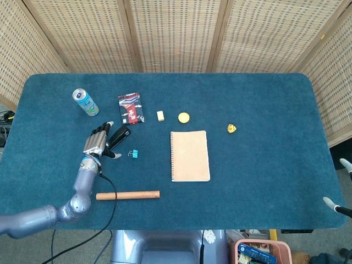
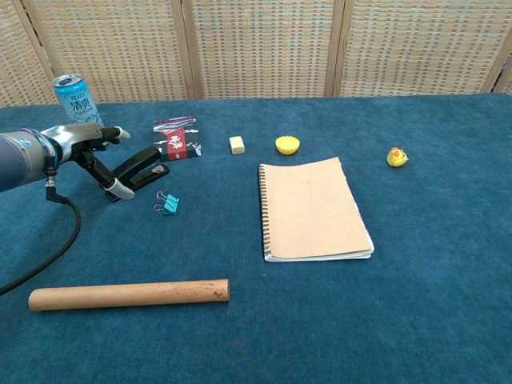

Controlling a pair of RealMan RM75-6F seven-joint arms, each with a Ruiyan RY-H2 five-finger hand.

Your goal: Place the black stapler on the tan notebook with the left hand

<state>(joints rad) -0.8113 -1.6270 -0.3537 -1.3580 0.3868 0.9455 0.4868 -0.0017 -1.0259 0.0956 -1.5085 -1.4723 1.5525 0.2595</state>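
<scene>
Blue felt-covered table [image 1: 264,181] carries all items. Tan spiral notebook [image 1: 190,155] lies flat near centre, cover bare. Wooden rolling pin [image 1: 127,194] lies near the front edge, well apart from the notebook. Left hand [image 1: 97,141] sits just beside the black stapler [image 1: 120,135], fingers [image 2: 110,134] spread above its rear end and thumb low at its near side (whether it touches the stapler cannot be told); it holds nothing. The stapler rests on the table left of the notebook, apart from it. Drink can [image 1: 85,102] stands behind the hand. Red-and-black packet [image 1: 131,108] lies behind the stapler. Right hand [image 1: 336,204]: only fingertips show at the table's front right corner, posture not determinable. Small items: yellow cup [image 1: 183,117], eraser [image 1: 160,115], rubber duck [image 1: 232,128], blue binder clip [image 1: 133,153].
</scene>
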